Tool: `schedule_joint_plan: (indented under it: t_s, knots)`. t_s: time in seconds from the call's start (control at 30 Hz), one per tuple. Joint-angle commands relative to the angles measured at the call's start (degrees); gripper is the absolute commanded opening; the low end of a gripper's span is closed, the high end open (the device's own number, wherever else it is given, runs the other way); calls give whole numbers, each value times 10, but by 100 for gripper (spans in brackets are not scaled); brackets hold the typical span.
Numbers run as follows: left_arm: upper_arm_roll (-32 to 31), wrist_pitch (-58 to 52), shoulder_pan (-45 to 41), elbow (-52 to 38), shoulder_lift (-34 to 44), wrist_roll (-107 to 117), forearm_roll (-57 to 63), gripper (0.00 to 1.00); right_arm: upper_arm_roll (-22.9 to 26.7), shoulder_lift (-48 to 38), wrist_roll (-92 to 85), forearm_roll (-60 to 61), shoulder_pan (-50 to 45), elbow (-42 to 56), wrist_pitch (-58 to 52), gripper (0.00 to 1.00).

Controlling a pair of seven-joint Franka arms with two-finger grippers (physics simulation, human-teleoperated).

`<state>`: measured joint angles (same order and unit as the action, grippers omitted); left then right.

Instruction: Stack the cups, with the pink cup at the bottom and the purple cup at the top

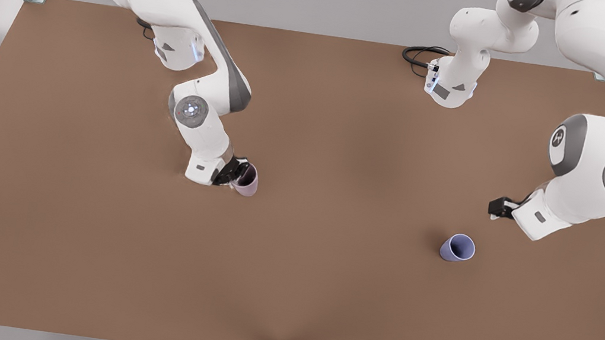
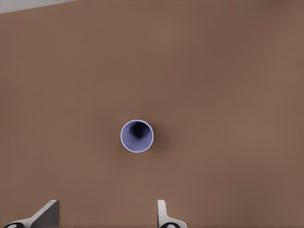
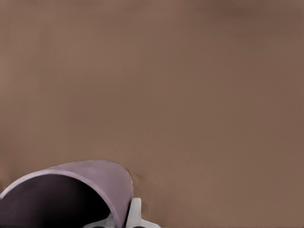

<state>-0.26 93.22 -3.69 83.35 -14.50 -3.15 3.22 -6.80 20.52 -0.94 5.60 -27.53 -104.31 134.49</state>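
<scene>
Step in hand: I judge this the pick of the pink cup; nothing is stacked yet and the two cups stand well apart on the table.
My right gripper: low over the table at the front view's left, with the pink cup's wall between its fingers. One finger lies outside the rim and the dark bowl is on its other side, so it looks closed on the rim.
My left gripper: fingers spread wide, holding nothing, hovering well above the table at the front view's right.
Purple cup: upright, mouth up, below my left gripper and a little ahead of its fingertips, untouched.
Next move, as I judge it: the pink cup needs a settled upright spot, then my left gripper must centre over the purple cup, descend, close, and bring it into the pink one.
Risk: a rim pinch may tilt the pink cup.
</scene>
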Motion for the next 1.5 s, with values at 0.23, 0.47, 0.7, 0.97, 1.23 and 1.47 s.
schedule_joint_plan:
  t_s: [0.23, 0.47, 0.7, 0.97, 1.23, 1.47]
  knots:
    - [16, 79, 2, 1, -55, -5, -8, 100, 102, 333, 669, -6, -180, 468, -165, 21]
    - [32, 218, 6, 91, -100, -27, -32, 100, 132, 380, 682, -5, -189, 523, -162, 21]
    - [49, 347, 10, 192, -117, -54, -33, 100, 130, 401, 682, -4, -191, 519, -136, 21]
    - [49, 363, 20, 193, -156, -53, -34, 100, 130, 405, 679, -3, -191, 518, -135, 64]
    - [48, 358, 19, 194, -174, -52, -46, 60, 130, 376, 677, -2, -190, 494, -139, 65]
    - [43, 358, 18, 194, -179, -46, -58, 43, 132, 254, 649, 3, -180, 404, -146, 70]
